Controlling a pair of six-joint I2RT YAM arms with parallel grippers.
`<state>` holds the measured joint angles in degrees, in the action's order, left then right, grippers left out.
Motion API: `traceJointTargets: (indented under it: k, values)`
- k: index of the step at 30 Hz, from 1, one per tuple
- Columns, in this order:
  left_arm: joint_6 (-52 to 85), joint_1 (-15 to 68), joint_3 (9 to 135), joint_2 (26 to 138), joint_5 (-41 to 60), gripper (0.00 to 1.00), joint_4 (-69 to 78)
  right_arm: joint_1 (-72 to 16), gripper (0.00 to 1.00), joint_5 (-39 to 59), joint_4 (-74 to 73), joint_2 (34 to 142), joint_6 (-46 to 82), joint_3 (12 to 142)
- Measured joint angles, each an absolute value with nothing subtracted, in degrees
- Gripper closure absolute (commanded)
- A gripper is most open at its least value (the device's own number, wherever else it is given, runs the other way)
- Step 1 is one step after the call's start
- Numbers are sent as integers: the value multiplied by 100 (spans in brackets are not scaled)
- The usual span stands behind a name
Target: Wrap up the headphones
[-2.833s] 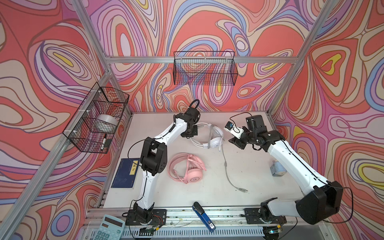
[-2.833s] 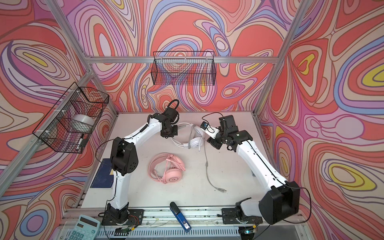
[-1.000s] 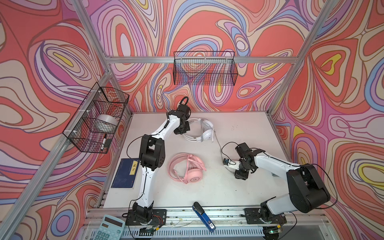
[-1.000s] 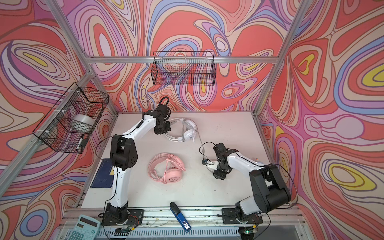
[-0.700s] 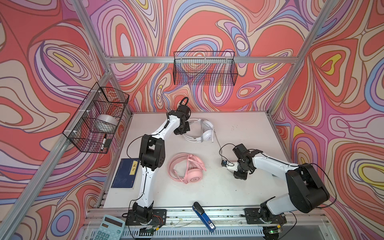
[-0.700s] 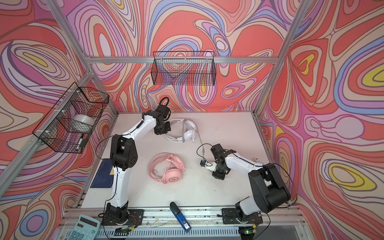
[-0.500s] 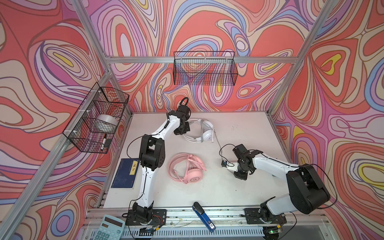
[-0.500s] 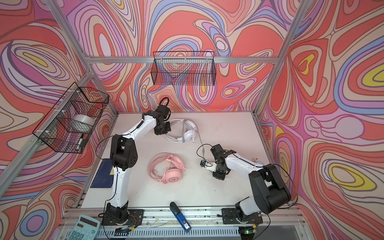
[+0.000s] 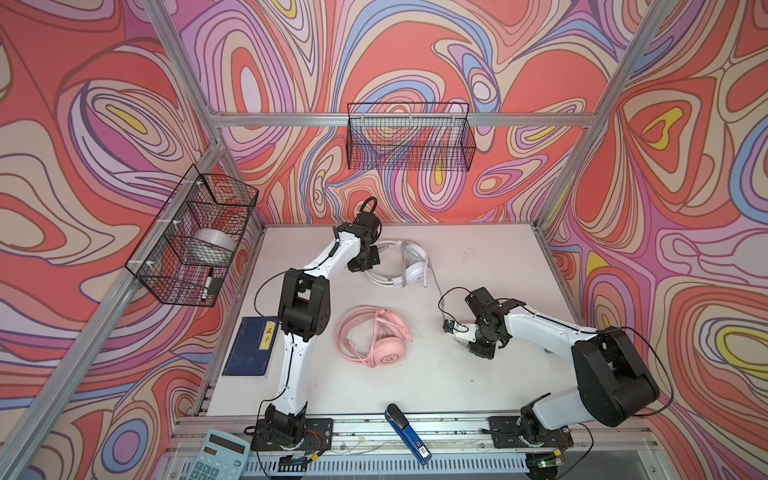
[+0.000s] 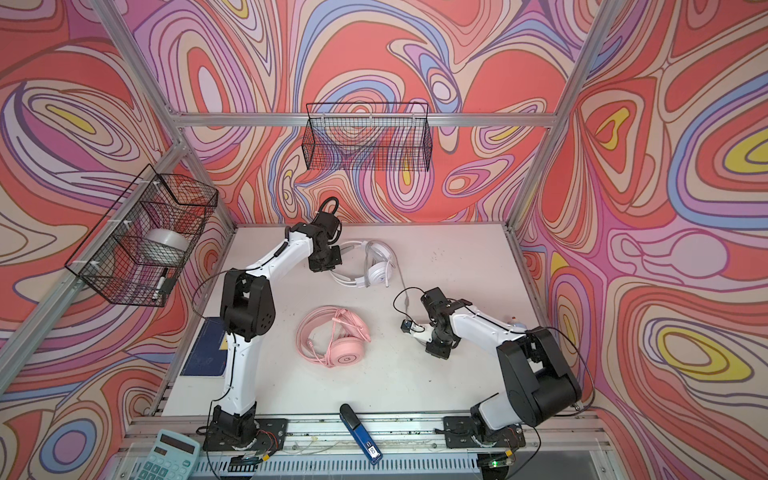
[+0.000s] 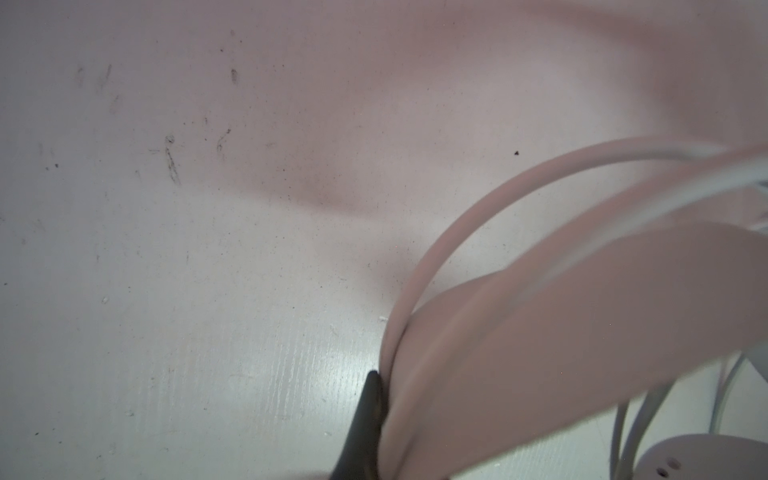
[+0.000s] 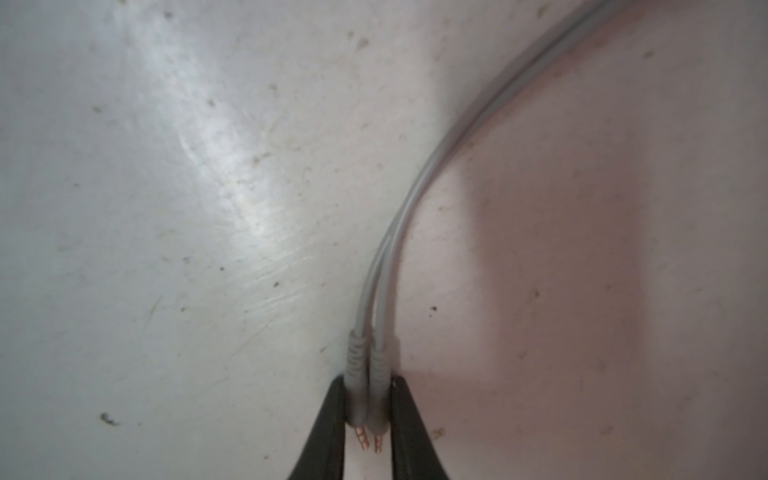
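Right gripper (image 12: pixel 368 413) pinches grey cable plugs (image 12: pixel 365 365); left gripper (image 9: pixel 366 262) clamps white headband (image 11: pixel 561 353). Lift gently, wind cable without tugging.

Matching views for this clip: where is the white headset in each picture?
In a top view: white headphones, far middle of the table.
In a top view: white headphones, same place.
Left wrist: headband only, close up.
Right wrist: absent; only its grey cable.
Shared landmark: that cable, also in both top views.

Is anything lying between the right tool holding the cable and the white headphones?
Nothing visible does. Only bare table separates the right tool, shut on the plugs of the grey cable, from the white headphones; the pink headphones lie off to the side.
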<state>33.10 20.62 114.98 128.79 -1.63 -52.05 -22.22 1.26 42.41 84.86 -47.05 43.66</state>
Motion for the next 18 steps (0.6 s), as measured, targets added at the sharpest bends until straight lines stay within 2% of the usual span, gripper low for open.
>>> traceJointTargets:
  k: [8,18]
  values:
    - [3328,2062,11498,12879,-110,100,-5203,-2224,100,318,4383,8320,-4687,4464]
    - [3439,2102,11513,12879,34,100,-5203,-2648,100,908,4934,7743,-4694,5387]
